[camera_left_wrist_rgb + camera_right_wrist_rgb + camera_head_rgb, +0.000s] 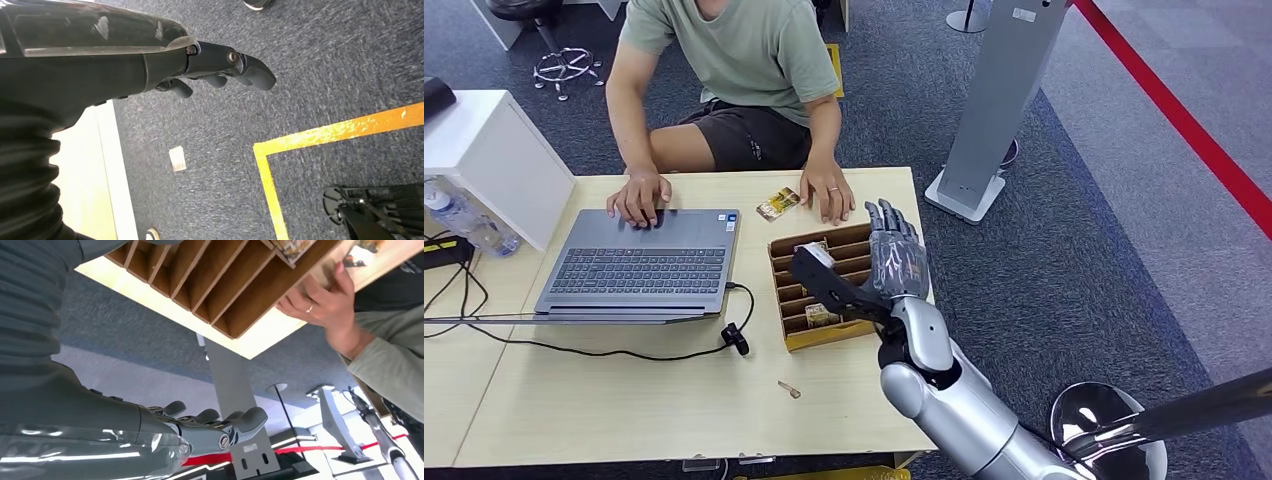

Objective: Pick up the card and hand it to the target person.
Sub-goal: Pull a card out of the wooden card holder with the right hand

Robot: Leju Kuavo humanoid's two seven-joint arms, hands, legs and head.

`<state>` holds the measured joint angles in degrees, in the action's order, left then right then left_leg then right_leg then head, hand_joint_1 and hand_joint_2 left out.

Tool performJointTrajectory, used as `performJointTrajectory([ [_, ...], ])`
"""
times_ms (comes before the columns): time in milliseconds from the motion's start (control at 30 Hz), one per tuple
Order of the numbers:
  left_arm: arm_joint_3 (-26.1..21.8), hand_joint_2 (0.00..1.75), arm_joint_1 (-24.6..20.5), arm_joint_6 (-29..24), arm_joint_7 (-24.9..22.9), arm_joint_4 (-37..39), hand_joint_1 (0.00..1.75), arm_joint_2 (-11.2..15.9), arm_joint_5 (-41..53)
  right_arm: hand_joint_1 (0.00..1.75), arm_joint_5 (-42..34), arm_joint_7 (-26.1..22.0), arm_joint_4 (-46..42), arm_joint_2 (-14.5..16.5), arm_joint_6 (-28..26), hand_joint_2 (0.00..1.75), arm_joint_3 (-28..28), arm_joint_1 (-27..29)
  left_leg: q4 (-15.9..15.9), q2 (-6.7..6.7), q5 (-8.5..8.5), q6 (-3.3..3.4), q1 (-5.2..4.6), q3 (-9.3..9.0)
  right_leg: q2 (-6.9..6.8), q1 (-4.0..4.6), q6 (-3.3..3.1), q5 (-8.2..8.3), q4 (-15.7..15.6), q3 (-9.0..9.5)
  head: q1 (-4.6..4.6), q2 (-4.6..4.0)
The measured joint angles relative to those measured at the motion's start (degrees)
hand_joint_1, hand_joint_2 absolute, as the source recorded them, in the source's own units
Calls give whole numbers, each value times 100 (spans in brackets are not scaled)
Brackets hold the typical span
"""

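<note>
A patterned card (777, 203) lies flat on the table beside the person's hand (829, 195); the right wrist view shows that card (361, 254) next to the same hand (320, 300). A wooden slotted card box (796, 272) holds another card (816, 315) in a near slot. My right hand (892, 262) hovers over the box's right side with fingers spread and nothing in it; its fingers (210, 426) are stretched out away from the box (220, 290). My left hand (220, 75) hangs over the carpet, fingers loosely extended, holding nothing.
A person sits across the table, one hand on an open laptop (639, 265). A cable with a plug (736, 340) and a small scrap (789, 388) lie on the table. A white cabinet (484, 150) and bottle (464, 220) stand left; a grey stand (999, 100) stands right.
</note>
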<state>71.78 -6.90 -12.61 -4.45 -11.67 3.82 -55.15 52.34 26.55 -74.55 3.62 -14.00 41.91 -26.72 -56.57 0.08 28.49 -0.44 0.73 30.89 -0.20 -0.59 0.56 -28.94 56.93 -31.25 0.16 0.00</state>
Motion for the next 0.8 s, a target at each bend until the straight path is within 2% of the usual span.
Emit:
performJointTrajectory([
  [67, 1, 175, -2, -5, -22, 0, 0, 0, 1, 9, 68, 91, 68, 72, 119, 175, 71, -33, 0, 0, 0, 0, 0, 0, 0, 0, 0, 0, 0, 0, -1, 0],
  [167, 2, 175, -3, -18, -21, 0, 0, -1, -3, 47, 109, 189, 206, 180, 321, 175, 179, -73, 0, 0, 0, 0, 0, -1, 0, 0, 0, 0, 0, 0, -2, 0],
  [233, 2, 175, -5, -27, -9, 0, 0, -2, -8, 59, 102, 227, 328, 260, 448, 175, 257, -85, 0, 0, 0, 0, 0, -1, 0, 0, 0, 0, 0, 0, -2, 0],
  [467, 2, 175, -4, -28, 24, 0, 0, -2, -20, 67, 71, 248, 574, 411, 594, 175, 482, -63, 0, 0, 0, 0, 0, 0, 0, 0, 0, 0, 0, -1, 0, 0],
  [633, 2, 175, -3, -24, 60, 0, 0, -2, -21, 79, 35, 263, 622, 426, 653, 175, 576, -47, 0, 0, 0, 0, 0, -1, 0, 0, 0, 0, -1, -1, 2, 0],
  [800, 2, 175, -3, -24, 61, 0, 0, -2, -26, 82, 27, 264, 625, 434, 671, 175, 619, -37, 0, 0, 0, 0, 0, -1, 0, 0, 0, 0, 0, -1, -1, 0],
])
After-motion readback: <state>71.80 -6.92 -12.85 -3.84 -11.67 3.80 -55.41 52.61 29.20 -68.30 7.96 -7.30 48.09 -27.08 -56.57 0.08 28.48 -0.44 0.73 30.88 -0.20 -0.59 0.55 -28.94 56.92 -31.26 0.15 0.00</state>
